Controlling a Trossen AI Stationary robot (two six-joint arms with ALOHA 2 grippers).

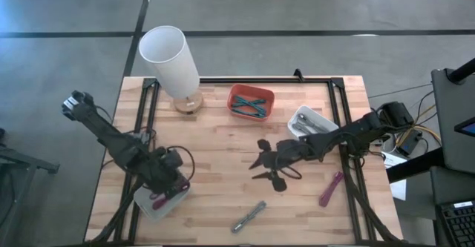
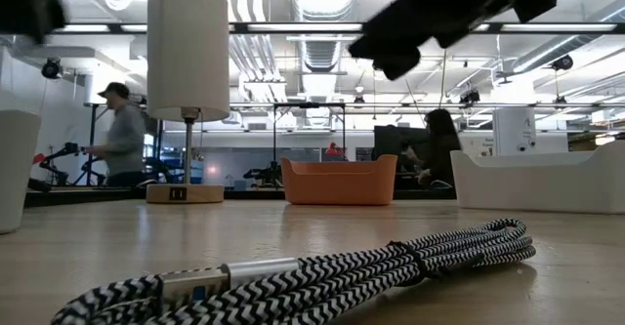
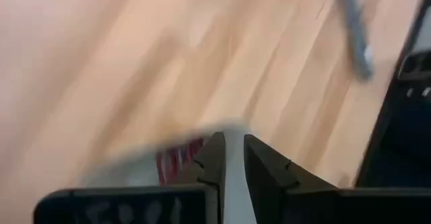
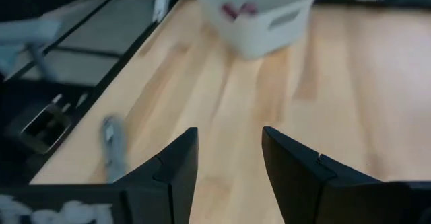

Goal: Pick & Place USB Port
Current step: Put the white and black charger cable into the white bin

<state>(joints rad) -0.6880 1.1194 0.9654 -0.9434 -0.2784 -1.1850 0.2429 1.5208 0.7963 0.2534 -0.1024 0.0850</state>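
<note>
A black-and-white braided USB cable (image 1: 249, 217) with a silver plug (image 2: 259, 271) lies on the table near its near edge. It also shows in the right wrist view as the cable (image 4: 111, 143). My left gripper (image 1: 168, 188) is at a white bin (image 1: 154, 201) near the table's near left corner and is shut above it. Something red (image 3: 178, 160) lies in that bin. My right gripper (image 1: 263, 160) hovers open above the table's middle, touching nothing, its fingers (image 4: 176, 162) spread partway. My left gripper is clear of the white bin's wall (image 3: 234, 177). The bin is on the table.
A lamp (image 1: 172, 63) with a white shade stands at the far left. An orange bin (image 1: 251, 101) and a second white bin (image 1: 310, 121) sit along the far side. A pink thing (image 1: 331, 189) lies near the right edge. Bare wood lies between the cable and the bins.
</note>
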